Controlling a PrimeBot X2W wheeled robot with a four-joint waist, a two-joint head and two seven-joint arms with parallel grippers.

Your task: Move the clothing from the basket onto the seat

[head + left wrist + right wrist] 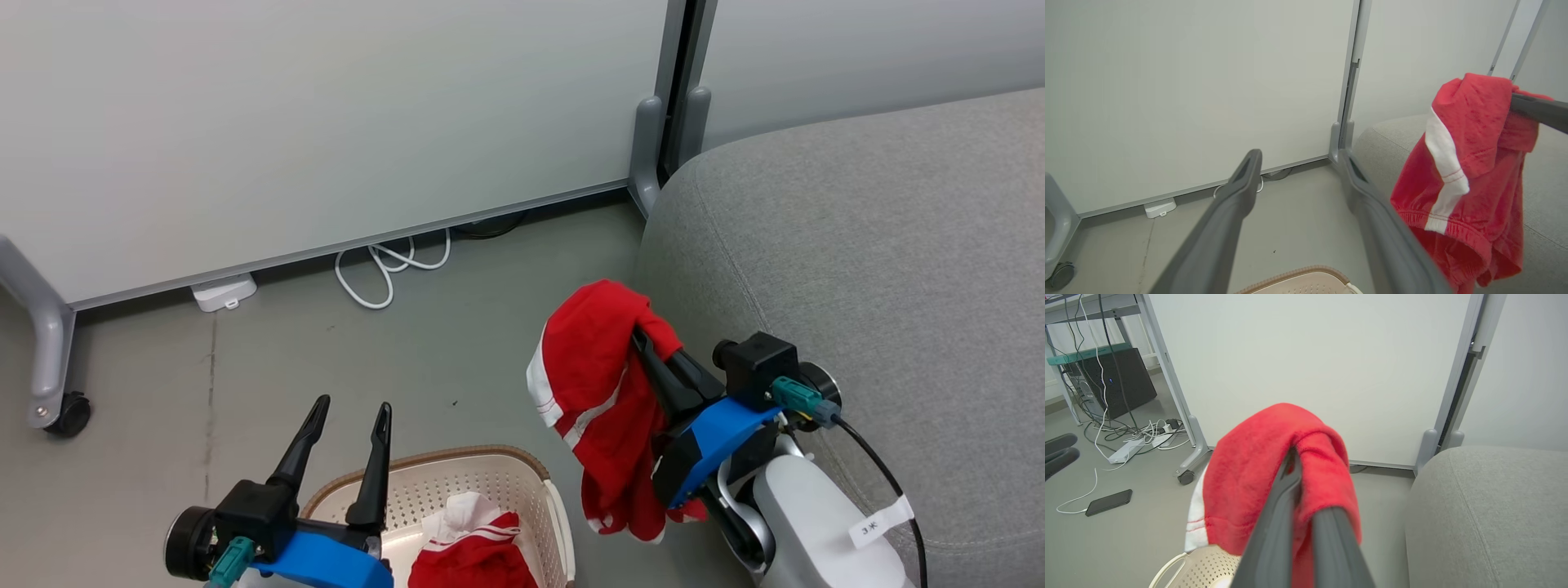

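Note:
My right gripper (645,327) is shut on red shorts (600,392) with a white side stripe. They hang in the air between the basket (522,469) and the grey seat (882,245), close to the seat's left edge. The same shorts (1470,171) drape at the right of the left wrist view, and in the right wrist view the red cloth (1257,469) folds over my shut gripper (1292,457). A second red garment (473,551) with white trim lies in the cream basket. My left gripper (351,404) stands open above the basket's left part, its fingers (1241,183) holding nothing.
A pale partition wall (326,122) on castor feet (69,412) stands behind. A white cable (392,269) and a small white box (222,291) lie at its base. A phone (1108,502), a power strip and more cables lie on the floor at the left of the right wrist view.

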